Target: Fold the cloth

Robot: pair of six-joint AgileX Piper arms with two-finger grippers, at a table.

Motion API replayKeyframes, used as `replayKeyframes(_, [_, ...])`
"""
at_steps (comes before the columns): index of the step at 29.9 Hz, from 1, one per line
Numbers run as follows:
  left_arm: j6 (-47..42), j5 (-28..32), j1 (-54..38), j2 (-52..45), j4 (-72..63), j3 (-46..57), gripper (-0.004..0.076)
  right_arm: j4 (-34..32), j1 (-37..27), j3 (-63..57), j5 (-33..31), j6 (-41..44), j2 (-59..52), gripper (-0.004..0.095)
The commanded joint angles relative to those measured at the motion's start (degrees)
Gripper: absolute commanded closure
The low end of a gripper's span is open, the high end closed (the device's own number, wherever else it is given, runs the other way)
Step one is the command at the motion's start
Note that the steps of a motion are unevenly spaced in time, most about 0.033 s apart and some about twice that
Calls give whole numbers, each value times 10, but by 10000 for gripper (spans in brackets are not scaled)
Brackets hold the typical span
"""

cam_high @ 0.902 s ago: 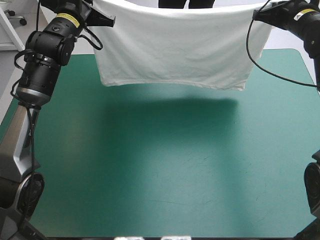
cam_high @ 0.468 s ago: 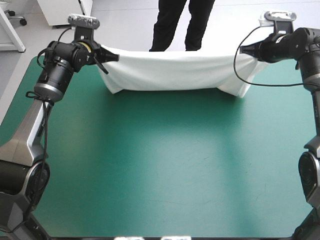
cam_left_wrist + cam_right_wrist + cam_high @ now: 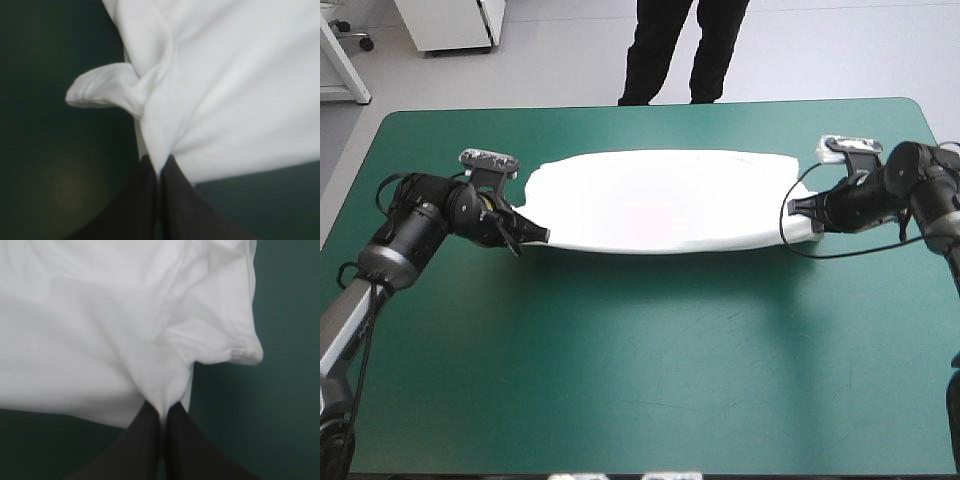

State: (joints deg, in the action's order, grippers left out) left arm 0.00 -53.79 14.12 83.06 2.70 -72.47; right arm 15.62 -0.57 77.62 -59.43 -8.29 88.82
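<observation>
Left claw (image 3: 158, 169) and right claw (image 3: 163, 413) pinch T-shirt (image 3: 660, 200) ends; teal-green cover (image 3: 650, 370) bare nearside

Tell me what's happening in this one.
Two robot arms are handling a white T-shirt. The left hand is shut on one end of its near edge and the right hand on the other, so it is stretched wide between them. It lies spread low across the far half of the teal-green table. Whether it is already doubled over cannot be told.

T-shirt (image 3: 235, 90) partly beyond wrist views' edges
</observation>
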Motion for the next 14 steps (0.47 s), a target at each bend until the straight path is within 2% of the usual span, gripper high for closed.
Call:
replayKeyframes(1, [0,-9,0,-60,-17,42,733,9,1,-61,21,-6,-78,925])
replayKeyframes(5, [0,-35,0,-92,-19,103,733,21,1,-144,21,-6,-134,925])
replayKeyframes(14, [17,-46,0,-135,-68,233,733,30,1,-295,14,-2,-223,925])
